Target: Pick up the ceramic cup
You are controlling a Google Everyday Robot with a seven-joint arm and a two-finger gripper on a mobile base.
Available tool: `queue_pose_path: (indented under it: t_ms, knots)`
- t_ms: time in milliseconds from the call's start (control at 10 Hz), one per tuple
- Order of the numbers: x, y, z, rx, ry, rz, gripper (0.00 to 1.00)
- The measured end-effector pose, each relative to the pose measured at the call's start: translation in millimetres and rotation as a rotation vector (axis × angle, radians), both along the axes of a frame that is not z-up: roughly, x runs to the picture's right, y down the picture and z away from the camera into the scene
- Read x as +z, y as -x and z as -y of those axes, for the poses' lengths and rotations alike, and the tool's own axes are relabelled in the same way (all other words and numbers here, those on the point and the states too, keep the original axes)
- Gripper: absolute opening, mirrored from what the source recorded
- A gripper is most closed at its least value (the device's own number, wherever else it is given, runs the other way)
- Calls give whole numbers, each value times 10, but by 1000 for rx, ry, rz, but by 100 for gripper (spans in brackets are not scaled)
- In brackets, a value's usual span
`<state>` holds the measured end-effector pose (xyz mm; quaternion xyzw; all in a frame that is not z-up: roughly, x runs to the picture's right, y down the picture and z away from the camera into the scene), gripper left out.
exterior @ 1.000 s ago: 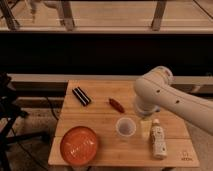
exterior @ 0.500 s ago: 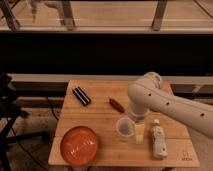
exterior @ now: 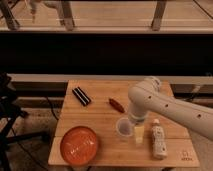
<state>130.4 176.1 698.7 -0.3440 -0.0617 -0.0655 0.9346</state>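
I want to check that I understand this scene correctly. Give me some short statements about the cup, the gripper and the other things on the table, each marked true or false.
1. The ceramic cup stands on the orange plate. False: it stands on the bare wooden table, to the right of the plate in the picture.
2. The gripper is low over the table, close beside the cup. True.
3. The red object lies inside the cup. False: it lies on the table, behind the cup.
4. The black object lies left of the red object in the picture. True.
5. The white bottle is on the gripper's other side from the cup. True.
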Motion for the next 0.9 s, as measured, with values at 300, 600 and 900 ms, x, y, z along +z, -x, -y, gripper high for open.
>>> queue_pose_path:
  t_ms: [300,600,900]
  knots:
    - [140,2,-86,21,21,25,100]
    - [250,-12,-157,36,32,44,100]
    - [318,21,-171,44,41,61,100]
